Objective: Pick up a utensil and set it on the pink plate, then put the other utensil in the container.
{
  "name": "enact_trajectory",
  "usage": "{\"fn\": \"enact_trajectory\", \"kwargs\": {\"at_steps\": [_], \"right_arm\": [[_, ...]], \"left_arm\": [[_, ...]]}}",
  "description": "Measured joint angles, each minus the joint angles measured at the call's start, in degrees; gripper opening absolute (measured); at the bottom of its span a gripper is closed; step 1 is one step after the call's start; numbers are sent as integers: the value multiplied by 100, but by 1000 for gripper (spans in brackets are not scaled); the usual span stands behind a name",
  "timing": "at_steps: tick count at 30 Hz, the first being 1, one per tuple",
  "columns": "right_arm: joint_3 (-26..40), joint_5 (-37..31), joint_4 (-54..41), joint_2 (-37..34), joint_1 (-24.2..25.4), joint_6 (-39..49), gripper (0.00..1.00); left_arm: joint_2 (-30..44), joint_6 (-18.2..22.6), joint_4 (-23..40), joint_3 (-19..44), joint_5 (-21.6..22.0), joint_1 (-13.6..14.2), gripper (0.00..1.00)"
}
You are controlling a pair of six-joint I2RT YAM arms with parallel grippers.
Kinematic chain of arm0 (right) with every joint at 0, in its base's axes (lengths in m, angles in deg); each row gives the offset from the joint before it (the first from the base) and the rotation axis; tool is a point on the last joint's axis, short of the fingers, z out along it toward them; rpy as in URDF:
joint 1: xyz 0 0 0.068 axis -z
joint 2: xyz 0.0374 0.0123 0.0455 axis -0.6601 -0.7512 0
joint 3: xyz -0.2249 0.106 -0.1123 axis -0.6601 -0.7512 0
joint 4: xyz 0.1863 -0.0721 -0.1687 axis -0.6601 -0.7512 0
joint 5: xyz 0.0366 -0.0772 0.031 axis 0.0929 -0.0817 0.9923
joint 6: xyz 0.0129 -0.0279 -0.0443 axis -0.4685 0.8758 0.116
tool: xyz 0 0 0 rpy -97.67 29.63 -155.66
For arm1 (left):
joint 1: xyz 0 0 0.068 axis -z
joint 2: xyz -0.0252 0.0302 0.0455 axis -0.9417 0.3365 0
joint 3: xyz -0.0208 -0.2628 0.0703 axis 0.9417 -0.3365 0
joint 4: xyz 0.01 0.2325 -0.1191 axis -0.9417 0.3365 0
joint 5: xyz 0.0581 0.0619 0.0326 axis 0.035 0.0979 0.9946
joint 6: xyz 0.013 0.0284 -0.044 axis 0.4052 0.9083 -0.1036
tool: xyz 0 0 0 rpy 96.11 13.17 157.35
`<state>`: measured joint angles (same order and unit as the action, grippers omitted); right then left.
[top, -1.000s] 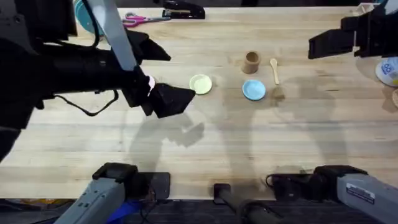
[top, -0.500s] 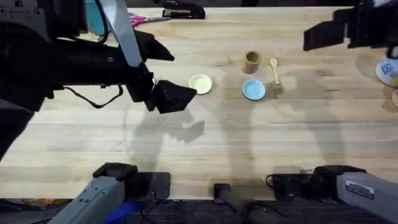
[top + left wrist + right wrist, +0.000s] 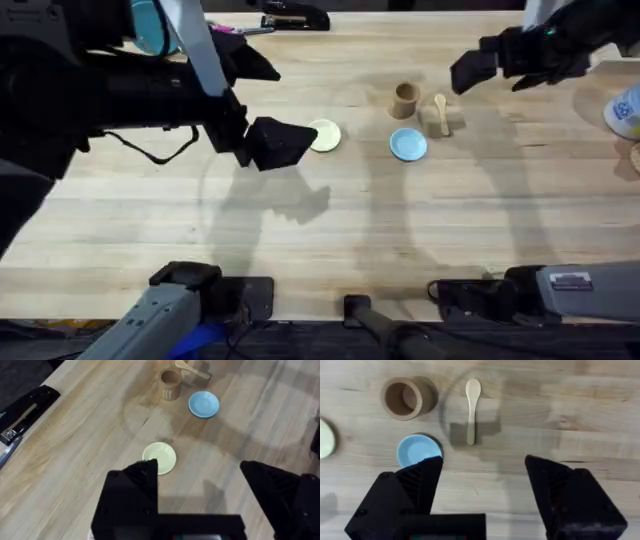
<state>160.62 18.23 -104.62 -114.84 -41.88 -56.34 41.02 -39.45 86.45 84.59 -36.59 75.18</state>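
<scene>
While my right end effector (image 3: 482, 495) hovered with fingers spread wide, the wooden spoon (image 3: 472, 409) lay on the table (image 3: 580, 420) just ahead of it, beside the brown cup (image 3: 401, 398); my left end effector (image 3: 200, 490) gaped wide too.

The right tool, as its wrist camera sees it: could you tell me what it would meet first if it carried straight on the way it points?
Most likely the wooden spoon: it lies on the table between the open fingers of the right tool, beside the brown cup. Height above the table is unclear.
</scene>
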Motion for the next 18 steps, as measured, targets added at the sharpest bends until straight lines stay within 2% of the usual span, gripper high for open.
{"fn": "enact_trajectory", "kwargs": {"at_steps": [10, 18], "right_arm": [[0, 16, 383, -966, 0, 0, 997], [0, 262, 787, -1420, 0, 0, 996]], "left_arm": [[0, 0, -11, 0, 0, 0, 995], [0, 0, -11, 0, 0, 0, 995]]}}
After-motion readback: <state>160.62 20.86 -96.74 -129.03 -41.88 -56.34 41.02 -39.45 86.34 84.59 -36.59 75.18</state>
